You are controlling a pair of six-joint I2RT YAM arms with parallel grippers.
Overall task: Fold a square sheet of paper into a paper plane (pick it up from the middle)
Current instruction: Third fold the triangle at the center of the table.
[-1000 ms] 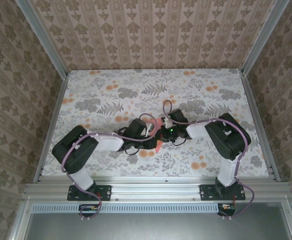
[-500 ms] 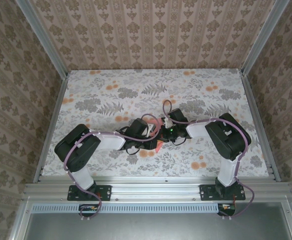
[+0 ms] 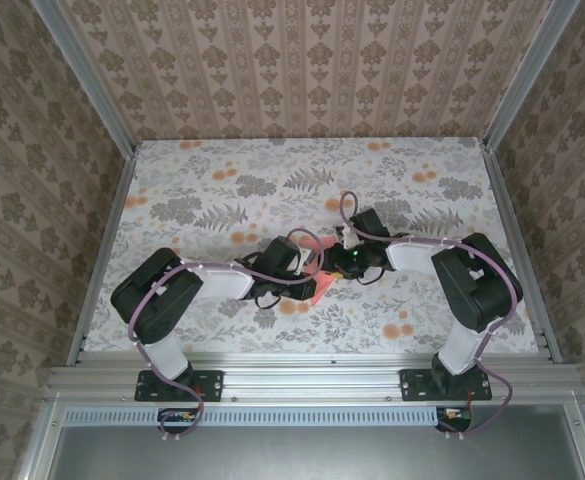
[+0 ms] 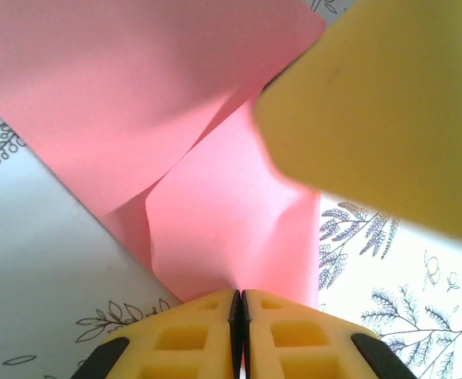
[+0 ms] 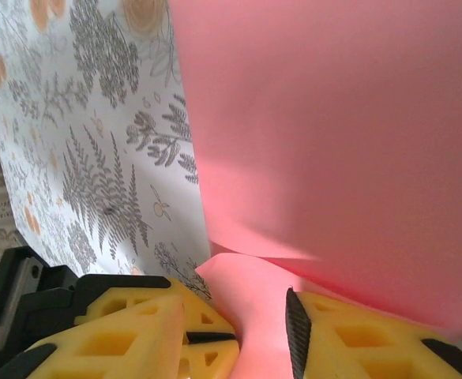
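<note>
Clamped on pink sheet (image 4: 136, 95) with left gripper (image 4: 238, 304); right gripper (image 5: 254, 316) spread astride its fold. May spring open, skewing crease.

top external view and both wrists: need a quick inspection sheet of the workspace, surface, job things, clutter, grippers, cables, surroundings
surface: floral-print table cover, flat, no spills seen
job's things: creased salmon-pink paper sheet, partly folded, between the two grippers at table centre; no finished plane shape seen
clutter: nothing seen
left gripper: jaws shut on the paper's edge
right gripper: jaws open, paper running through the gap
cables: lilac cables run along both arms, looped near the right wrist, no snag seen
surroundings: damask-patterned walls on three sides, aluminium frame rail at the near edge
</note>
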